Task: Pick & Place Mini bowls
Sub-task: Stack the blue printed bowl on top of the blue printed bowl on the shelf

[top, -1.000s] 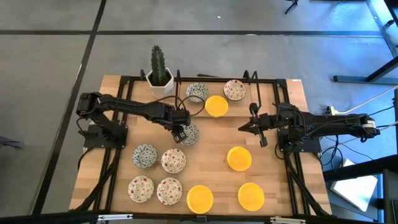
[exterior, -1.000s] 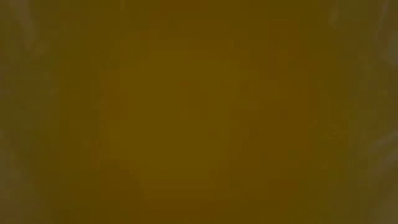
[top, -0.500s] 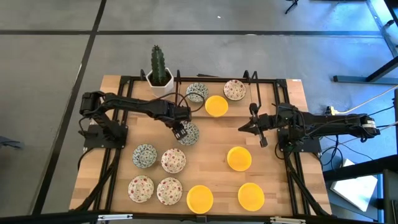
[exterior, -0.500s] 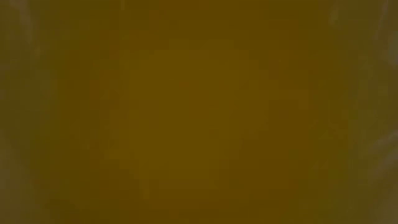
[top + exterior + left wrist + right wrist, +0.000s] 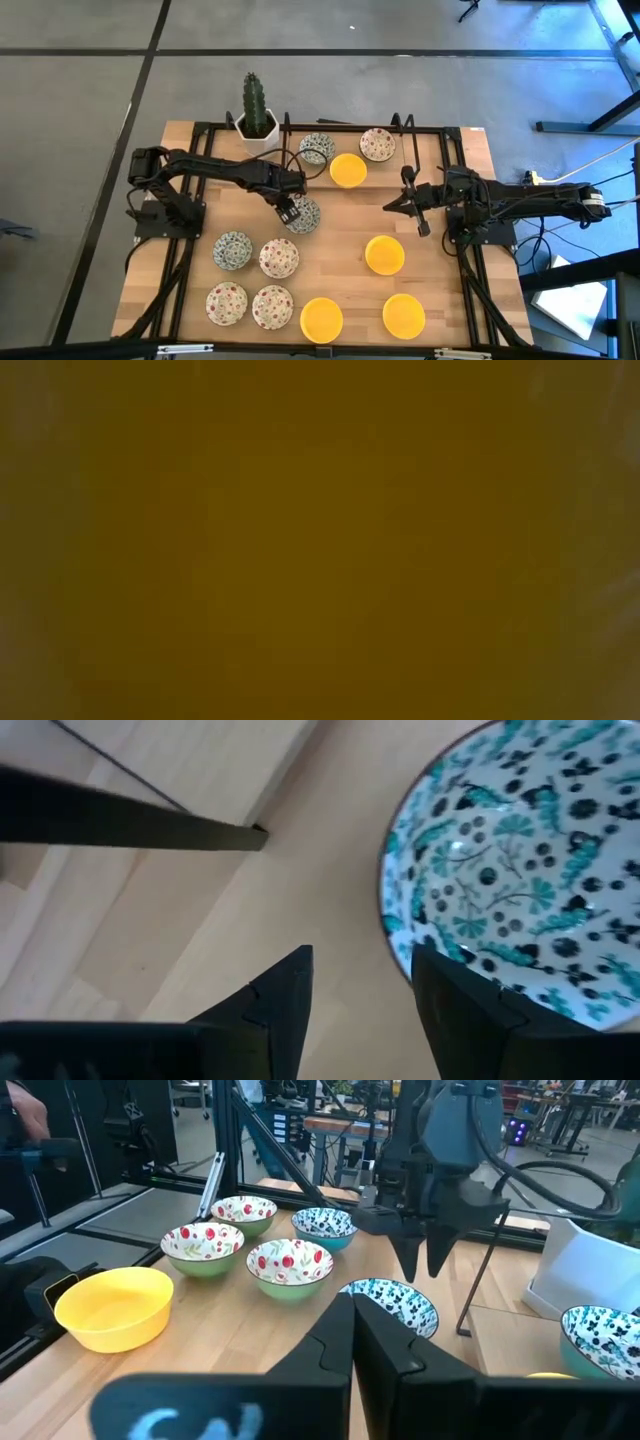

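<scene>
Bowls fill most of the wooden table (image 5: 440, 290), and the cactus pot (image 5: 257, 128) at its far edge serves as the landmark. Farthest from the pot, along the near edge, sit two red-speckled bowls (image 5: 227, 303) and two yellow bowls (image 5: 321, 318). One row closer to the pot are a blue-green bowl (image 5: 232, 250), another red-speckled bowl (image 5: 279, 258) and a third yellow bowl (image 5: 384, 254). Closer still, just in front of the pot and slightly to its right, the left gripper (image 5: 290, 212) hangs over the rim of a blue-green patterned bowl (image 5: 520, 880) that rests on the table; its fingers (image 5: 275, 1005) are spread, one outside the rim and one over the inside, not clenched on it. Well to the right of the pot, the right gripper (image 5: 408, 203) waits above bare wood with its fingers pressed together, holding nothing. Level with the pot along the far edge stand a further blue-green bowl (image 5: 317, 148), a yellow bowl (image 5: 348, 169) and a speckled bowl (image 5: 377, 144). The low view shows only a blurred yellow-brown surface.
</scene>
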Robot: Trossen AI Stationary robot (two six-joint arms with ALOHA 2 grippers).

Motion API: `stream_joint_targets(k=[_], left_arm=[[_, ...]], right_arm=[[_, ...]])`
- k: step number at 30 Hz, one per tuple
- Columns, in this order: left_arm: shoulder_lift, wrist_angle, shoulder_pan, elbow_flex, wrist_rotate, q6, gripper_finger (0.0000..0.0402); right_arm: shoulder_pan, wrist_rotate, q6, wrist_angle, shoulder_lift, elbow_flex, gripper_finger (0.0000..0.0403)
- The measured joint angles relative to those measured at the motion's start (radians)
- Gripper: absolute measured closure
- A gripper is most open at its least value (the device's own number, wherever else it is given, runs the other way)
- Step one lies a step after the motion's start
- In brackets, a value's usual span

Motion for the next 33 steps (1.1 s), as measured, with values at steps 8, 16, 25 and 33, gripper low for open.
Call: stream_joint_targets(k=[8, 16, 25, 33], left_arm=[[0.000, 0.015, 0.004, -0.014, 0.001, -0.001, 0.0238], [0.000, 0.016, 0.004, -0.014, 0.003, -0.016, 0.0237], [0.000, 0.019, 0.004, -0.013, 0.048, -0.045, 0.0236], [0.009, 0.066, 0.004, -0.013, 0.074, -0.081, 0.0235]], right_arm=[[0.000, 0.000, 0.003, -0.001, 0.000, 0.000, 0.0395], [0.000, 0.000, 0.003, 0.000, 0.000, 0.000, 0.0395], [0.000, 0.000, 0.004, 0.004, 0.000, 0.000, 0.0395], [0.000, -0.027, 0.007, 0.004, 0.000, 0.000, 0.0395]])
